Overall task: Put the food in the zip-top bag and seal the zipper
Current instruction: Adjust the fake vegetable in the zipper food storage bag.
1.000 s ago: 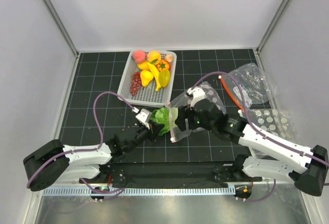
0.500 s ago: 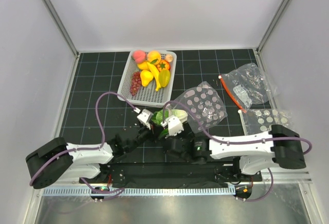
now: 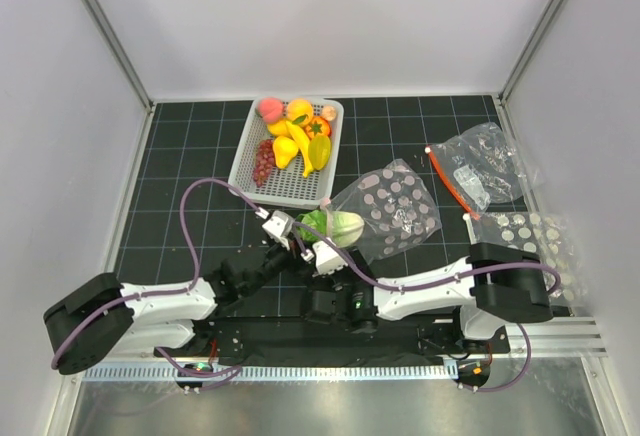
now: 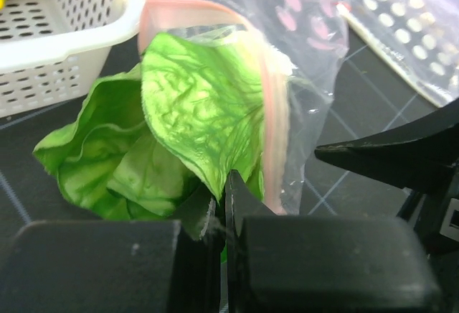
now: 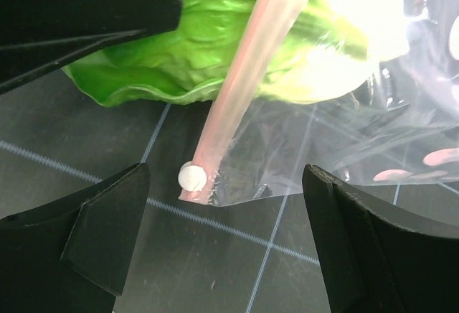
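left gripper (image 4: 221, 199) pinches the cabbage (image 4: 188, 108) tight, its far half inside the bag (image 4: 310, 62) mouth; right gripper (image 5: 229, 216) gapes wide and empty over the zipper (image 5: 242, 77) end.

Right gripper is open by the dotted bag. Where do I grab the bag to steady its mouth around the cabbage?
Take the free end of the pink zipper, just above its white tab; that bag corner lies between the open fingers of the right gripper. Come straight in, low: farther up, the strip wraps the cabbage the left gripper holds.
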Controlling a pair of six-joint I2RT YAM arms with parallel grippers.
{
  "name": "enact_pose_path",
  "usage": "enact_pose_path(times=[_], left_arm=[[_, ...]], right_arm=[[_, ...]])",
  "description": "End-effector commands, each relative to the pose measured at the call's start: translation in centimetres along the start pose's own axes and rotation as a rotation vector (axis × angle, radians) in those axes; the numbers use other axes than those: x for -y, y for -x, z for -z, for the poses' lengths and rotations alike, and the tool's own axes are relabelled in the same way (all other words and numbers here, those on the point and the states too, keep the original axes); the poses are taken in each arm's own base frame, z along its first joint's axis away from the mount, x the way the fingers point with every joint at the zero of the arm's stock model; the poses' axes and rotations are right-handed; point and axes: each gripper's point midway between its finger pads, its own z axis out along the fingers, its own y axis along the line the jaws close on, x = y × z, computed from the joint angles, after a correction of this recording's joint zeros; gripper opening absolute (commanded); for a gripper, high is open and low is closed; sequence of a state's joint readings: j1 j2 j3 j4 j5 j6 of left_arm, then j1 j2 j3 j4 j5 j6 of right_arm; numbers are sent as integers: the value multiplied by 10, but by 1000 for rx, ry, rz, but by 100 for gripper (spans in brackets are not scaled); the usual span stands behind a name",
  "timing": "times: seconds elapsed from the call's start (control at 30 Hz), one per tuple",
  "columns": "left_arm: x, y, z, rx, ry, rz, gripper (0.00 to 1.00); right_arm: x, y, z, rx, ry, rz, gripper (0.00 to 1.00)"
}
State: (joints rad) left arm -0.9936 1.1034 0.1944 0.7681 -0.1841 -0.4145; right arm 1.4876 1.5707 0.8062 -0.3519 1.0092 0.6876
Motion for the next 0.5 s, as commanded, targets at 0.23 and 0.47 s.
enact_pose_path(times=[0.23, 0.47], left_arm=[[17, 30, -2, 93, -58, 20, 0], [17, 27, -5, 80, -58, 18, 0]], right_arm=[[-12, 9, -18, 84, -88, -5, 83], [-15, -8, -27, 85, -95, 9, 86]])
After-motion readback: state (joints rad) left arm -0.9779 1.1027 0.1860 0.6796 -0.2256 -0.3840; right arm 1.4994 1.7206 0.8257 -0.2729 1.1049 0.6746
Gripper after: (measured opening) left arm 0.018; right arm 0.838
